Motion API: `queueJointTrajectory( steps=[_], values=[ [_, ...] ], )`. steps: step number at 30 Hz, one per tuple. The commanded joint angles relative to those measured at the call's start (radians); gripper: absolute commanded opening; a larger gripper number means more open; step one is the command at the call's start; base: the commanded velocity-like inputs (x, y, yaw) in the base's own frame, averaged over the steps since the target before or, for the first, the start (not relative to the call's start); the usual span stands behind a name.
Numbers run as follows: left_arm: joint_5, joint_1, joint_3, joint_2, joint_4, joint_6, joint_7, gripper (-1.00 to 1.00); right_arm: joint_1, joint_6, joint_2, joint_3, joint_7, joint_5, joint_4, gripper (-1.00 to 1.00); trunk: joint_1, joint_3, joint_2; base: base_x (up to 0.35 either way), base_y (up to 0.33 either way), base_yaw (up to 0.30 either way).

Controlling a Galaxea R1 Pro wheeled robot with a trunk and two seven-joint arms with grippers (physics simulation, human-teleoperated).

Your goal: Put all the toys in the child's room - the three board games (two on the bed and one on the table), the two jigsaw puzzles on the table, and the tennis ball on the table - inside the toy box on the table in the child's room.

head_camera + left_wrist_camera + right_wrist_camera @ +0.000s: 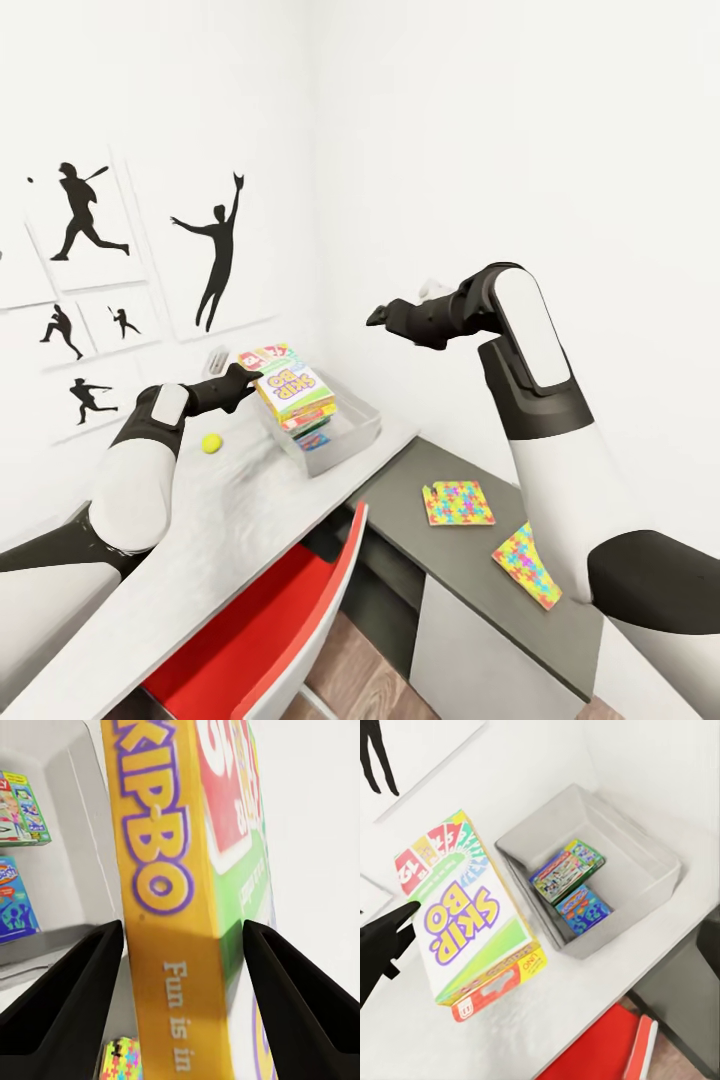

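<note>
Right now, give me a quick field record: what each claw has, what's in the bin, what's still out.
left claw: shut on Skip-Bo box, held over the bin's edge
right claw: raised above the desk, nothing in it, open or shut unclear
bin: two game boxes inside
ball: on the desk, beside the bin
puzzles: two, on the dark cabinet top

The head view looks forward and down from above both arms onto the table [215, 520] corner. The left wrist view sits very close behind the Skip-Bo box [184, 892], facing along it toward the toy box [71, 765]. The right wrist view looks down from higher up and takes in both boxes. All three views share them.
</note>
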Motion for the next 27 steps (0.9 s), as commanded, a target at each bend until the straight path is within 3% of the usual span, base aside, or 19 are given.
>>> queueJointTrajectory(
  steps=[1, 9, 20, 27],
  values=[
    [0.001, -0.002, 0.008, -0.001, -0.002, 0.007, -0.001, -1.00, -0.001, 0.006, 0.000, 0.000, -0.010, -0.007, -0.001, 1.00, 0.001, -0.002, -0.003, 0.060, -0.067, 0.000],
    [0.001, -0.002, 0.008, -0.001, -0.002, 0.007, -0.001, -1.00, -0.001, 0.005, 0.003, -0.002, -0.010, -0.004, -0.001, 1.00, 0.001, -0.002, -0.003, 0.062, -0.020, 0.009],
    [0.001, -0.002, 0.008, -0.001, -0.002, 0.006, -0.001, -1.00, -0.001, 0.005, 0.005, -0.003, -0.010, -0.004, 0.001, 1.00, 0.001, -0.002, -0.003, 0.093, -0.001, 0.193],
    [0.001, -0.002, 0.008, -0.001, -0.002, 0.006, -0.001, -1.00, -0.001, 0.005, 0.004, -0.003, -0.009, -0.004, 0.026, 1.00, 0.001, -0.002, -0.003, 0.003, 0.000, 0.039]
  ],
)
